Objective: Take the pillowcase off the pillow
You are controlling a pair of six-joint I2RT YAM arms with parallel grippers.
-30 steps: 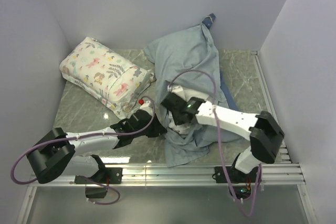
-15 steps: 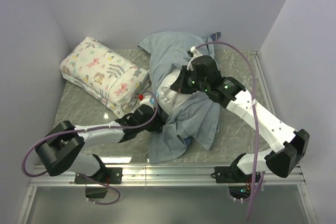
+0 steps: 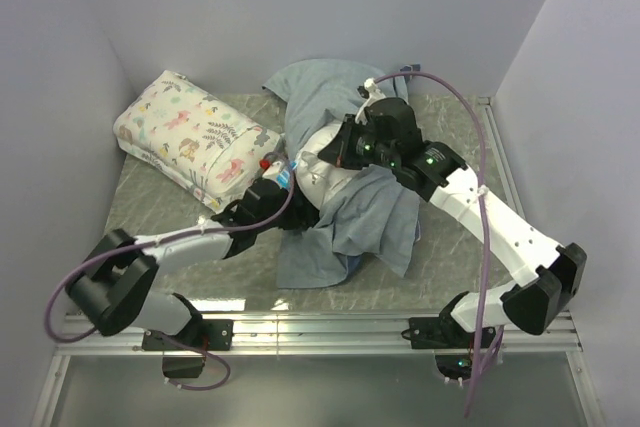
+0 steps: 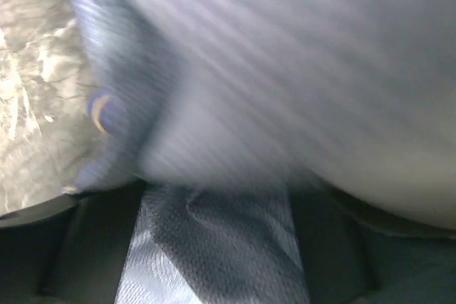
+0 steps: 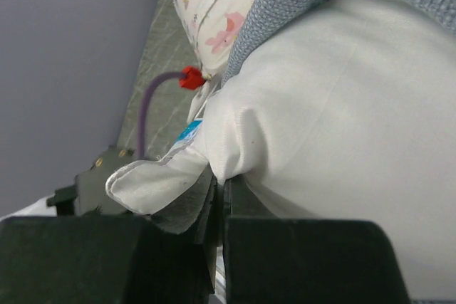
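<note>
1. I find the left arm [image 3: 185, 244] stretched low and forward from its base, angled toward the centre of the table.
2. The left gripper [image 3: 282, 177] has its jaws standing wide apart. Its wrist view is blurred.
3. The right arm [image 3: 490, 217] is folded at the elbow on the right side. Its forearm reaches up and back toward the centre.
4. The right gripper [image 5: 219, 201] has its fingers pressed together, pinching a corner of the pillow [image 5: 320, 105].

The pillowcase [image 3: 345, 222] is dull blue-grey. The pillow [image 5: 342, 126] is plain white. At upper left, a floral pillow [image 3: 190, 137] shows pastel pink and green prints on white. The table [image 3: 150, 212] is grey-green marble. The cable [image 3: 483, 197] is purple.
</note>
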